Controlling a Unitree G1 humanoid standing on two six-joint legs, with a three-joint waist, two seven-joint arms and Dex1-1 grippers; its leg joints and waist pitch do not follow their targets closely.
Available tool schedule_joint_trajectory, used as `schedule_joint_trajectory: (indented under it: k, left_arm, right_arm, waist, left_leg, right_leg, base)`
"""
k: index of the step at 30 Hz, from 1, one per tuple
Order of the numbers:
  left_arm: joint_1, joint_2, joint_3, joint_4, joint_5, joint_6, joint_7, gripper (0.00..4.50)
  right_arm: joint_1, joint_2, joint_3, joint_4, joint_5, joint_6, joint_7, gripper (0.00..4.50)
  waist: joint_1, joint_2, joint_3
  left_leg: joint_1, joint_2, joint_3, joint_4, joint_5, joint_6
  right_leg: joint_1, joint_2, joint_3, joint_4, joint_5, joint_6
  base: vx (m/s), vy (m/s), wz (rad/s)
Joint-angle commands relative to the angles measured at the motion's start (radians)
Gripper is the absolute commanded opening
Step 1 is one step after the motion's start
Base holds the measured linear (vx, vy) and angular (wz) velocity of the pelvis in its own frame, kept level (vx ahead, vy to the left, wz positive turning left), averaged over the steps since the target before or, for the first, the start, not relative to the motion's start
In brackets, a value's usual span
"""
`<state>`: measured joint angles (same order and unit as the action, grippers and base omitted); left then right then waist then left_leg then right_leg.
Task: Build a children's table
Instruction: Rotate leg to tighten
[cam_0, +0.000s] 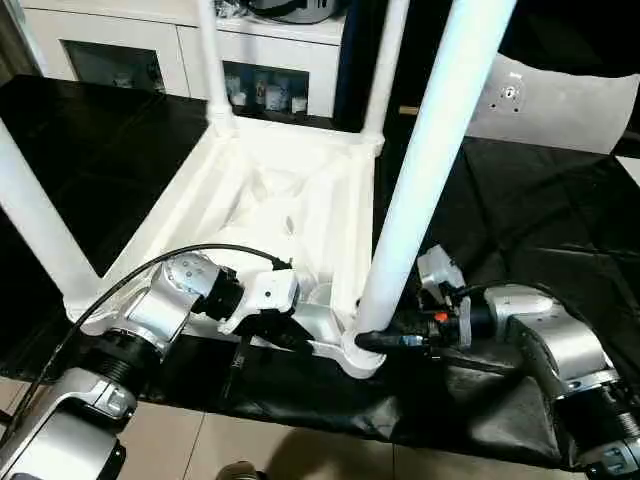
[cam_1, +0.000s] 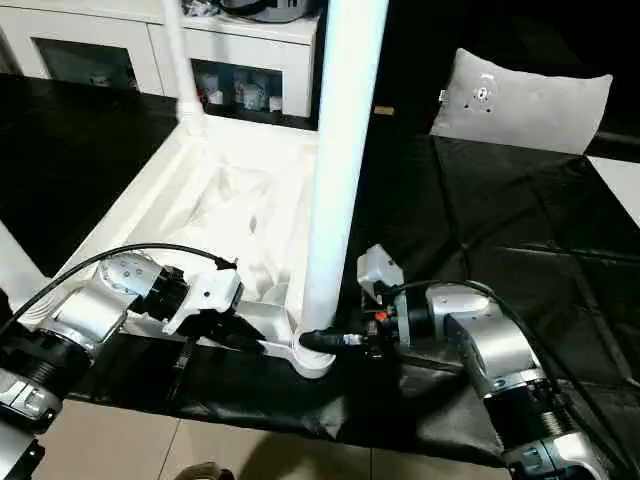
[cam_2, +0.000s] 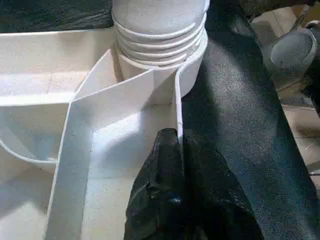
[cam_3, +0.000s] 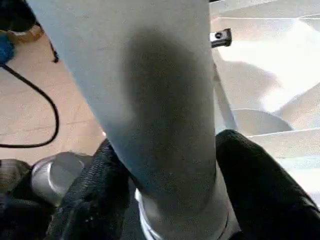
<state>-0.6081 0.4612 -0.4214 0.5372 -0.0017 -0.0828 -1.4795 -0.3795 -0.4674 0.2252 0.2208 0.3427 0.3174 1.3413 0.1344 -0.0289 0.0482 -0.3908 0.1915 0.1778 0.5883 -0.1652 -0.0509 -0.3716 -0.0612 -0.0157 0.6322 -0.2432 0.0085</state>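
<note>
Upright, the near leg (cam_0: 420, 180) sits in the tabletop's corner socket (cam_0: 362, 357).

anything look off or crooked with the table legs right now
One leg stands out. The table top lies underside up on the black cloth with legs standing in its corner sockets. The nearest leg leans slightly, and its threads show above the socket, so it may not be fully seated.

table top (cam_0: 285, 205): white, ribbed underside up on black sheet | legs (cam_0: 430, 170): white, upright in corner sockets
</note>
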Motion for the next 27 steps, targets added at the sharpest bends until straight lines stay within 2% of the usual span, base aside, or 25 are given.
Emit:
schedule_joint_trajectory:
  k: [1,2,5,9,11,13,15,16,17,19,20,22,25,26,27]
  left_arm:
    - [-0.026,-0.015,-0.044,-0.005,0.019,-0.036,-0.057,0.0]
    - [-0.029,-0.013,-0.043,0.004,0.02,-0.043,-0.06,0.0]
    - [-0.031,-0.013,-0.042,0.01,0.02,-0.047,-0.059,0.0]
    - [-0.027,-0.02,-0.025,0.011,0.009,-0.022,-0.037,0.0]
    - [-0.024,-0.034,-0.006,0.007,-0.006,0.021,-0.002,0.0]
    - [-0.019,-0.056,0.016,-0.013,-0.014,0.099,0.062,0.0]
    - [-0.02,-0.1,0.05,-0.034,-0.018,0.212,0.177,0.0]
    - [-0.02,-0.1,0.05,-0.034,-0.018,0.212,0.177,0.0]
    - [-0.026,-0.13,0.067,-0.041,-0.023,0.26,0.233,0.0]
    - [-0.037,-0.169,0.071,-0.037,-0.007,0.311,0.301,0.0]
    - [-0.042,-0.184,0.072,-0.033,0.003,0.324,0.324,0.0]
    - [-0.053,-0.22,0.075,-0.016,0.019,0.35,0.375,0.0]
    - [-0.077,-0.292,0.101,0.008,0.033,0.405,0.509,0.0]
    - [-0.087,-0.323,0.115,0.014,0.036,0.424,0.567,0.0]
    - [-0.087,-0.323,0.115,0.014,0.036,0.424,0.567,0.0]
  right_arm:
    - [-0.022,-0.008,0.004,0.013,0.002,0.011,0.018,2.53]
    - [-0.024,-0.008,0.006,0.016,0.003,0.015,0.026,2.46]
    - [-0.026,-0.009,0.006,0.019,0.007,0.022,0.033,2.19]
    - [-0.017,0.001,-0.008,-0.004,0.037,0.068,0.015,2.13]
    - [-0.001,0.02,-0.025,-0.039,0.061,0.118,-0.026,2.12]
    - [0.022,0.063,-0.04,-0.072,0.038,0.138,-0.144,2.12]
    - [0.037,0.157,-0.064,-0.068,-0.05,0.13,-0.389,2.12]
    - [0.037,0.157,-0.064,-0.068,-0.05,0.13,-0.389,2.11]
    - [0.037,0.201,-0.077,-0.065,-0.072,0.15,-0.484,2.1]
    - [0.035,0.265,-0.093,-0.063,-0.1,0.172,-0.607,2.09]
    - [0.034,0.287,-0.098,-0.063,-0.113,0.179,-0.651,2.07]
    - [0.027,0.326,-0.09,-0.056,-0.165,0.178,-0.745,2.05]
    - [0.0,0.43,-0.137,-0.027,-0.205,0.209,-0.956,2.02]
    - [-0.014,0.461,-0.148,-0.011,-0.223,0.198,-1.021,2.02]
    - [-0.014,0.461,-0.148,-0.011,-0.223,0.198,-1.021,2.02]
  waist:
    - [-0.006,-0.001,-0.064]
    - [-0.003,0.001,-0.065]
    - [-0.001,-0.003,-0.064]
    - [-0.001,-0.002,-0.064]
    - [-0.002,-0.002,-0.062]
    - [-0.002,0.001,-0.06]
    - [-0.011,-0.001,-0.054]
    - [-0.014,-0.002,-0.052]
    - [-0.029,-0.001,-0.05]
    - [-0.042,-0.002,-0.048]
    - [-0.057,-0.005,-0.05]
    - [-0.068,-0.006,-0.051]
    - [-0.074,-0.005,-0.053]
    - [-0.075,0.001,-0.056]
    - [-0.076,0.0,-0.056]
  left_leg:
    - [0.034,0.045,-0.005,-0.063,-0.143,0.034]
    - [0.035,0.046,-0.005,-0.062,-0.143,0.033]
    - [0.034,0.045,-0.005,-0.062,-0.141,0.03]
    - [0.035,0.045,-0.005,-0.063,-0.143,0.027]
    - [0.036,0.046,-0.005,-0.065,-0.148,0.022]
    - [0.037,0.045,-0.005,-0.066,-0.161,0.014]
    - [0.037,0.042,-0.008,-0.074,-0.219,-0.024]
    - [0.038,0.04,-0.008,-0.076,-0.24,-0.037]
    - [0.036,0.038,-0.015,-0.081,-0.279,-0.064]
    - [0.037,0.039,-0.016,-0.082,-0.3,-0.072]
    - [0.026,0.035,-0.02,-0.085,-0.286,-0.075]
    - [0.03,0.035,-0.018,-0.081,-0.273,-0.068]
    - [0.028,0.031,-0.014,-0.077,-0.24,-0.052]
    - [0.029,0.032,-0.014,-0.076,-0.22,-0.055]
    - [0.029,0.031,-0.014,-0.076,-0.216,-0.055]
  right_leg:
    - [0.026,-0.074,0.025,-0.061,0.044,-0.252]
    - [0.025,-0.074,0.025,-0.059,0.046,-0.254]
    - [0.026,-0.074,0.025,-0.059,0.044,-0.252]
    - [0.026,-0.074,0.025,-0.059,0.036,-0.251]
    - [0.024,-0.073,0.027,-0.061,0.02,-0.249]
    - [0.021,-0.074,0.028,-0.063,0.003,-0.246]
    - [0.016,-0.077,0.03,-0.072,-0.109,-0.226]
    - [0.013,-0.077,0.031,-0.076,-0.152,-0.22]
    - [0.016,-0.08,0.033,-0.083,-0.256,-0.196]
    - [0.012,-0.08,0.034,-0.088,-0.292,-0.185]
    - [0.019,-0.079,0.032,-0.09,-0.306,-0.165]
    - [0.013,-0.075,0.034,-0.091,-0.273,-0.162]
    - [0.012,-0.071,0.037,-0.09,-0.221,-0.168]
    - [0.012,-0.07,0.036,-0.085,-0.176,-0.178]
    - [0.012,-0.067,0.035,-0.085,-0.161,-0.181]
  base:
    - [0.0,0.0,0.0]
    - [0.0,0.0,0.0]
    - [0.0,0.0,0.0]
    - [0.0,0.0,0.0]
    - [0.0,0.0,0.0]
    - [0.0,0.0,0.0]
    - [0.0,0.0,0.0]
    - [0.0,0.0,0.0]
    - [0.0,0.0,0.0]
    - [0.0,0.0,0.0]
    - [0.0,0.0,0.0]
    - [0.0,0.0,0.0]
    - [0.0,0.0,0.0]
    - [0.0,0.0,0.0]
    - [0.0,0.0,0.0]
